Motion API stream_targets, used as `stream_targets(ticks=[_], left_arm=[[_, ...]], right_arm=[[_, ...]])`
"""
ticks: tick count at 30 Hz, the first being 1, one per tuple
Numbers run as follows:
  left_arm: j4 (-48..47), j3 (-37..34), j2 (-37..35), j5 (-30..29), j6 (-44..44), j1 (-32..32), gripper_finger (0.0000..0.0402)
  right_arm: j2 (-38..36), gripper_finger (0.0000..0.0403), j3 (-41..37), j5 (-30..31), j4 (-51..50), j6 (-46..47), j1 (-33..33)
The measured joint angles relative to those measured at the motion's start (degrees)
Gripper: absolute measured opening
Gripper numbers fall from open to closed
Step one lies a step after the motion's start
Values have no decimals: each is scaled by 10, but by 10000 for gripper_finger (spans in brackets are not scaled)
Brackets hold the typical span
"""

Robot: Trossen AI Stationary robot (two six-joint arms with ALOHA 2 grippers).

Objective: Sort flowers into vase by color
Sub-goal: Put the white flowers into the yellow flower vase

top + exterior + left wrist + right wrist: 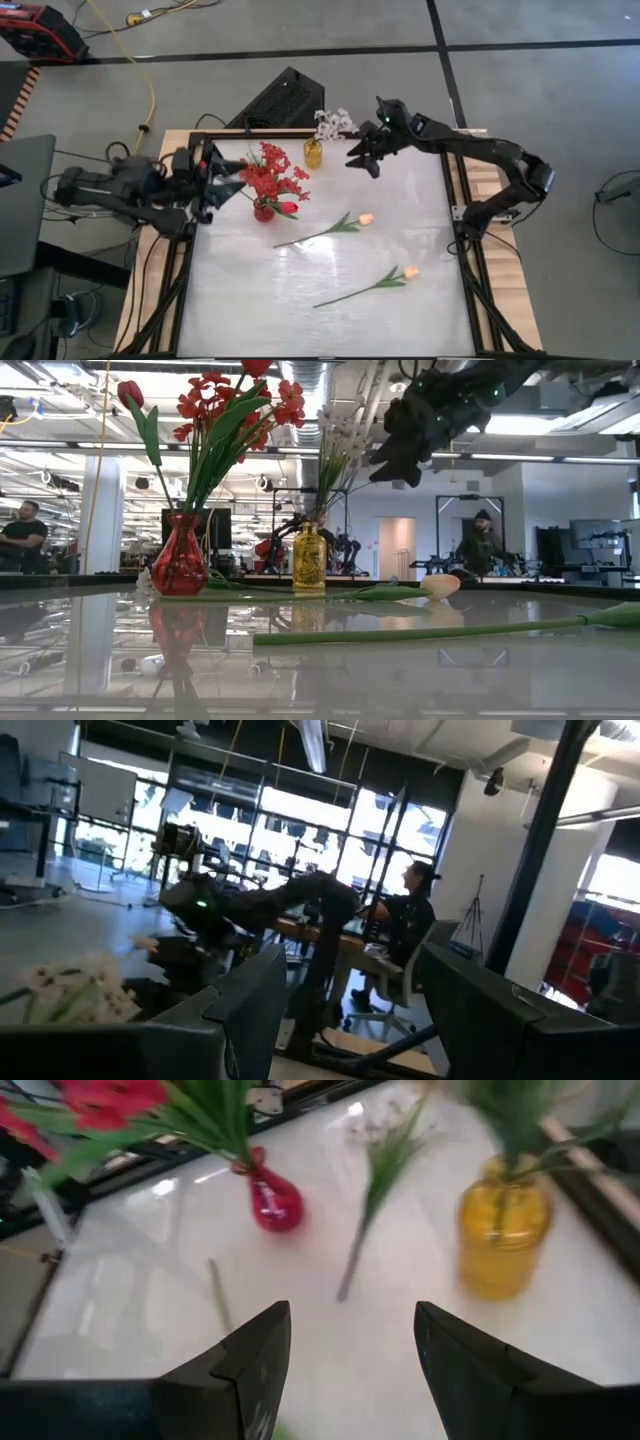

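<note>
Beside the yellow vase (313, 153) holding white blossoms (333, 122), I see my right gripper (364, 160) empty, fingers wide; left gripper (212, 178) moves part open, high above the table.

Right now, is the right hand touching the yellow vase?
Apart. The right wrist view shows the right hand open and empty, with bare table between its fingers and the yellow vase.

Bright overhead light washes the glossy white surface (400, 230), leaving pale glare patches in the high view. In the low view the surface mirrors the red vase (180, 568) and yellow vase (309, 560), with ceiling strips glowing behind. The right wrist view is motion-blurred throughout; the left wrist view is backlit by windows, with soft foreground blossoms (70, 992).
</note>
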Motion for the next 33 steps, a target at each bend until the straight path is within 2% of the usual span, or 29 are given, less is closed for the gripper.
stream_targets(ticks=[4,10,14,18,20,22,25,27,33], left_arm=[[-6,0,1,118,3,104,218],[0,0,-5,277,-10,253,218],[12,0,-13,380,-57,337,218],[40,0,-12,459,-102,391,218],[53,0,-13,479,-119,409,218],[60,0,-13,484,-137,420,218],[58,0,-13,493,-161,429,218],[58,0,-13,498,-173,430,218],[57,0,-13,499,-192,431,218]], right_arm=[[-18,240,0,41,-3,49,52],[-4,234,0,163,-5,88,150],[46,230,0,228,15,143,197],[129,230,0,237,116,170,222],[175,230,0,256,178,187,228],[217,229,2,300,223,207,228],[271,225,21,372,232,213,226],[305,223,40,400,235,185,225],[396,221,108,388,236,115,230]])
